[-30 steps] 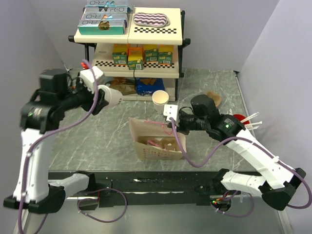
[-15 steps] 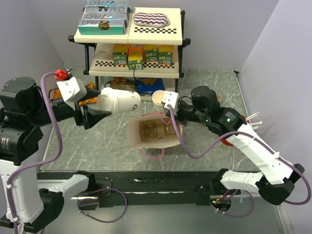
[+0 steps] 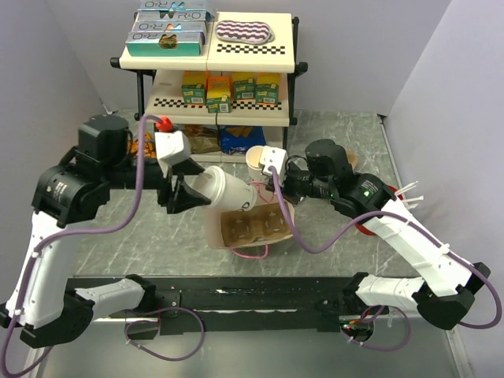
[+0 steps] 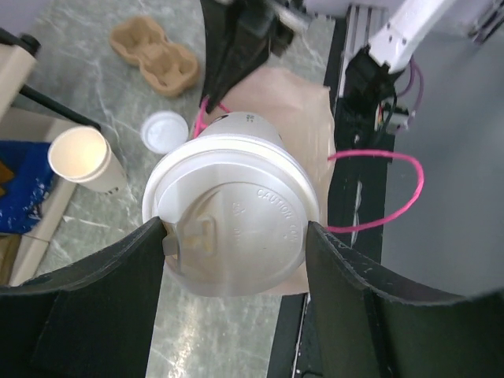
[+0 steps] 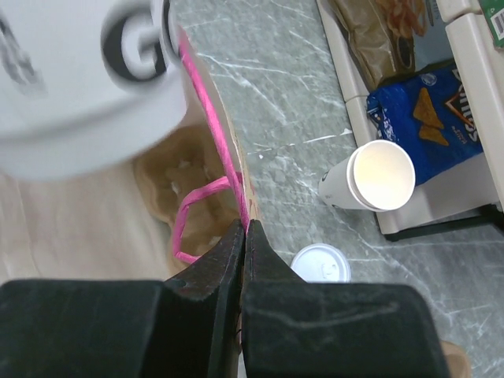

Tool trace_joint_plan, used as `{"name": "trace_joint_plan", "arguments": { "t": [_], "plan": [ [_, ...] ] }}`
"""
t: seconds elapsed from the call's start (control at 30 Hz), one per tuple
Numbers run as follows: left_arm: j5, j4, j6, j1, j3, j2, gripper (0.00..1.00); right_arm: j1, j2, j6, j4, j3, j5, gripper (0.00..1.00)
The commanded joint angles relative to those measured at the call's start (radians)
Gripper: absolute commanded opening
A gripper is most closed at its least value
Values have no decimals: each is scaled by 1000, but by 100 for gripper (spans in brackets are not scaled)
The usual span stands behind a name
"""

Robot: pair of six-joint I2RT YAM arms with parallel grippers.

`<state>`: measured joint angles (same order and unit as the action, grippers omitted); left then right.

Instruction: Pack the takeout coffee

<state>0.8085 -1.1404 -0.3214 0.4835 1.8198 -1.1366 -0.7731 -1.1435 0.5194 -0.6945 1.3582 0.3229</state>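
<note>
Your left claw [image 3: 191,192] is spread wide and clamped on the takeout coffee [image 4: 236,213], held tilted over the open paper bag [image 4: 291,102]; your right claw [image 5: 244,232] is pinched shut, seemingly on the bag's rim.

A grey marbled stone-look tabletop [image 3: 157,248] stood boxed in by plain pale lilac-grey walls [image 3: 449,71]. At its far edge sat a three-tier cream shelf rack [image 3: 236,59] with black metal frame and checkered trim.

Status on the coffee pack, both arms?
Left gripper clamped on takeout coffee, tilted over the bag. Right gripper shut, pinching bag rim by the pink handle. Bag mouth open, cup carrier inside; nothing blocking.
</note>
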Motion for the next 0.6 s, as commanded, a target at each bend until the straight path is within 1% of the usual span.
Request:
{"name": "trace_joint_plan", "arguments": {
  "t": [0.0, 0.17, 0.27, 0.3, 0.4, 0.43, 0.57],
  "plan": [
    [-87, 36, -64, 75, -54, 17, 1, -12, 13, -21, 58, 25, 18, 0],
    [-169, 47, -120, 161, -76, -9, 1, -28, 7, -30, 67, 25, 25, 0],
    [-245, 34, -189, 237, -80, -40, 1, -35, 8, -38, 72, 24, 28, 0],
    [-305, 34, -203, 277, -83, -52, 1, -35, 11, -33, 69, 24, 30, 0],
    [-393, 53, -246, 341, -102, -71, 1, -54, 25, -9, 66, 7, 27, 0],
    [-440, 70, -255, 352, -108, -75, 1, -58, 34, -7, 66, 1, 25, 0],
    [-499, 87, -287, 400, -143, -87, 1, -63, 51, -1, 66, -39, 28, 0]
  ]
}}
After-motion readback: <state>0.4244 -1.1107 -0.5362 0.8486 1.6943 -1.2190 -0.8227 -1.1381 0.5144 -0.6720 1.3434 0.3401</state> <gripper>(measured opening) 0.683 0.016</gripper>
